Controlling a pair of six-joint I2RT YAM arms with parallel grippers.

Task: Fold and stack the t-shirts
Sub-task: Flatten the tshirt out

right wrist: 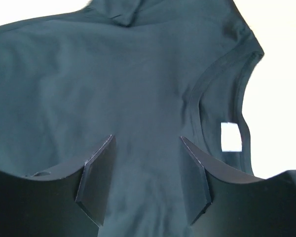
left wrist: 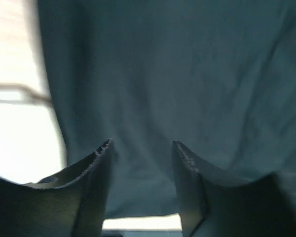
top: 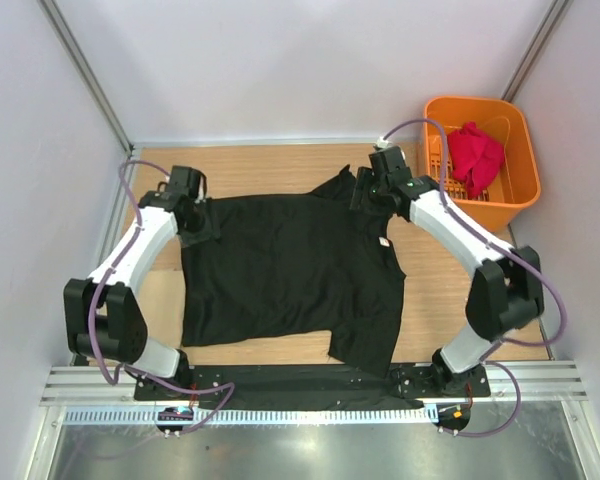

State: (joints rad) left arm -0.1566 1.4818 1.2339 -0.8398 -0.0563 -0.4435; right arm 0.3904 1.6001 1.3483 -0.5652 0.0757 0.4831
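A large black t-shirt (top: 290, 275) lies spread flat on the wooden table (top: 435, 300), its collar toward the right and one sleeve hanging down at the near edge. The smaller red t-shirt (top: 475, 155) sits crumpled in the orange basket. My left gripper (top: 198, 228) hovers over the shirt's far left corner. In the left wrist view this gripper (left wrist: 142, 144) is open, with only black cloth (left wrist: 177, 74) below it. My right gripper (top: 370, 195) is over the far right shoulder. It is also open (right wrist: 147, 137) above the cloth, next to the collar and its white label (right wrist: 231, 136).
An orange slotted basket (top: 515, 130) stands at the table's far right corner. White walls close in on the left, back and right. A metal rail (top: 310, 385) carrying both arm bases runs along the near edge.
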